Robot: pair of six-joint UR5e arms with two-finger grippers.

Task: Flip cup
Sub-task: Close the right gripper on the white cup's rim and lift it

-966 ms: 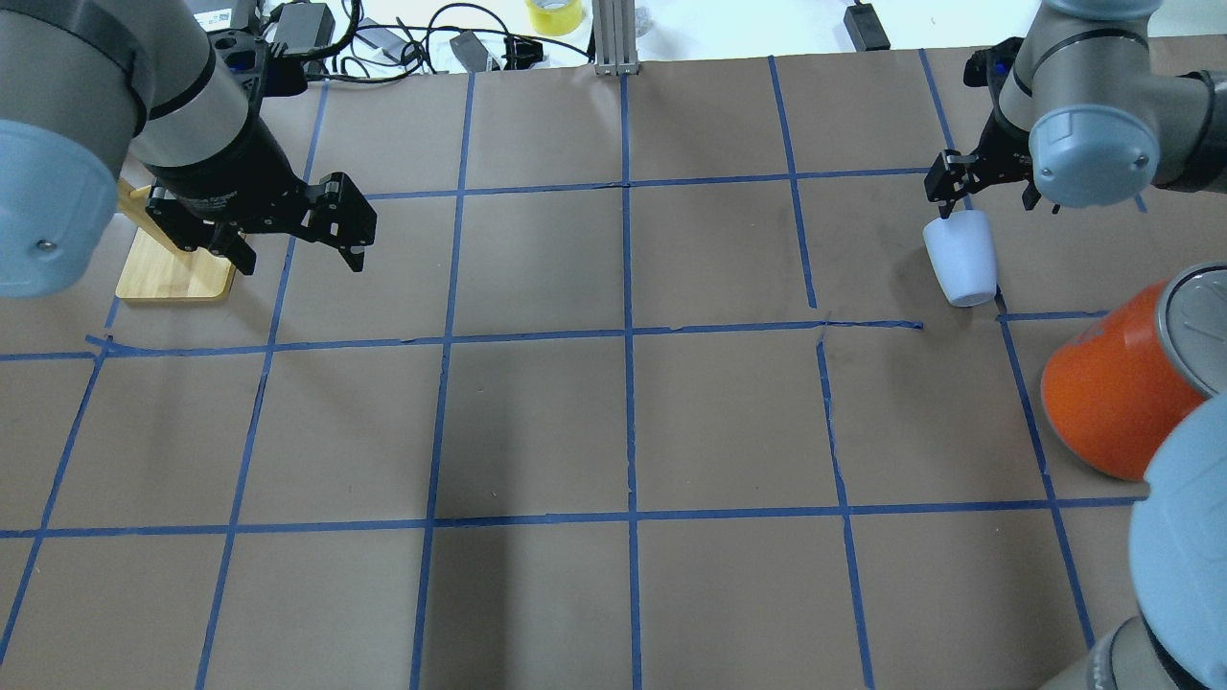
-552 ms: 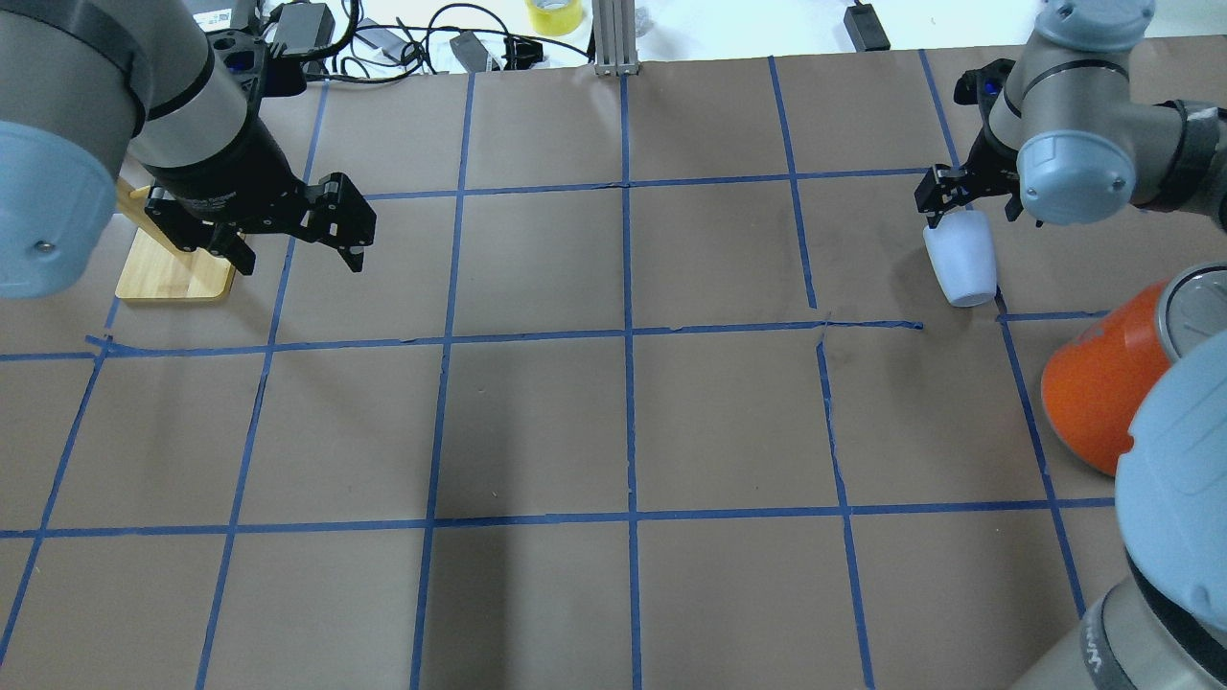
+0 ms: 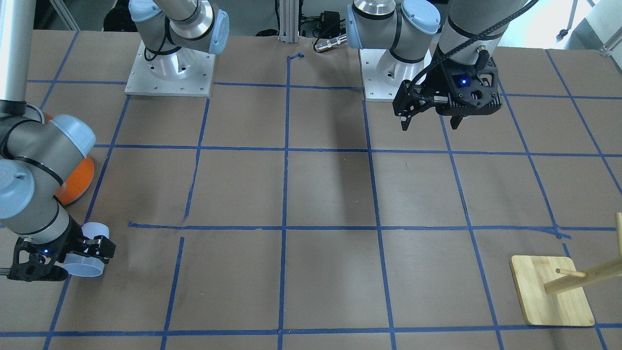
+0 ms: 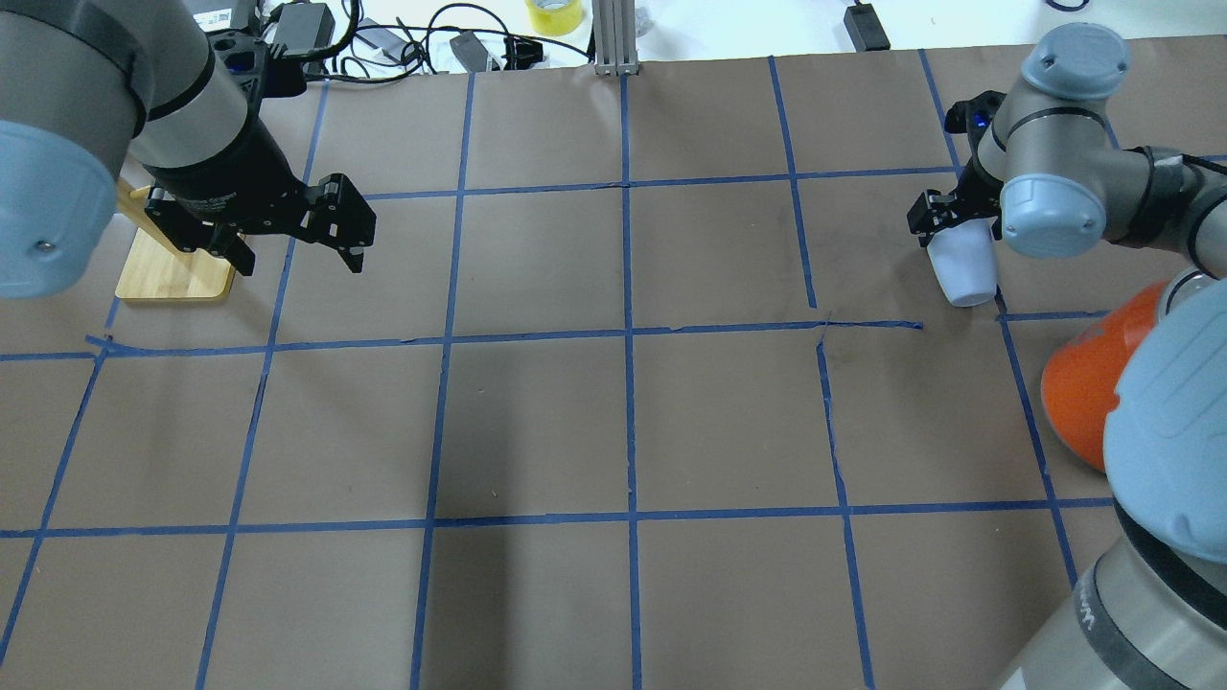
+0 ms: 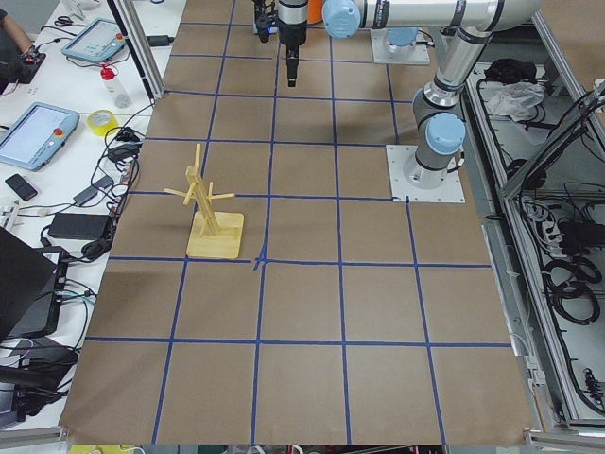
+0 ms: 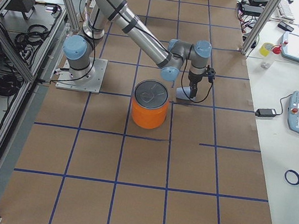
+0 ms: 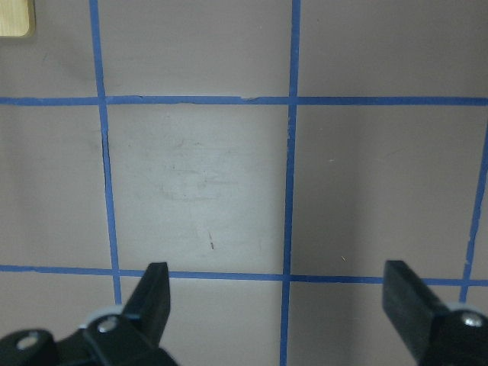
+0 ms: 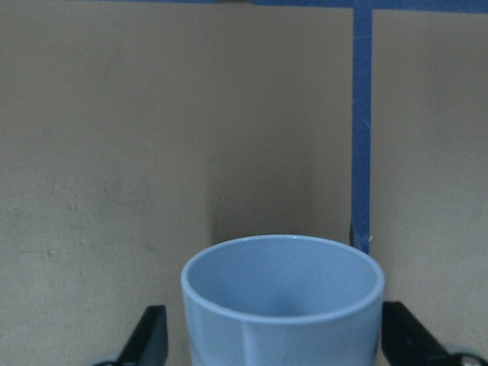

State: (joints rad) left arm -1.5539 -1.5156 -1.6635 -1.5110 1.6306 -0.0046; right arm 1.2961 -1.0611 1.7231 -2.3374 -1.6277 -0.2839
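The small pale lavender-blue cup [image 4: 966, 273] is at the far right of the table, its wide end toward my right gripper [image 4: 954, 235]. It also shows in the front view [image 3: 87, 266] and the right side view [image 6: 185, 93]. In the right wrist view I look into its darker blue mouth [image 8: 282, 286]. One finger [image 8: 149, 339] stands on each side of it with small gaps. The right gripper is open around the cup. The cup lies on its side. My left gripper [image 4: 302, 259] is open and empty above bare paper [image 7: 191, 183].
A big orange can with a silver lid [image 6: 150, 104] stands close to the cup on the robot's side [image 4: 1078, 402]. A wooden peg stand [image 4: 177, 273] sits at the far left by the left gripper. Cables and a yellow tape roll [image 4: 554, 14] lie beyond the far edge.
My right wrist has swung down and a little left, so the gripper now sits over the cup's wide end. The cup has hardly moved. The left arm is still.
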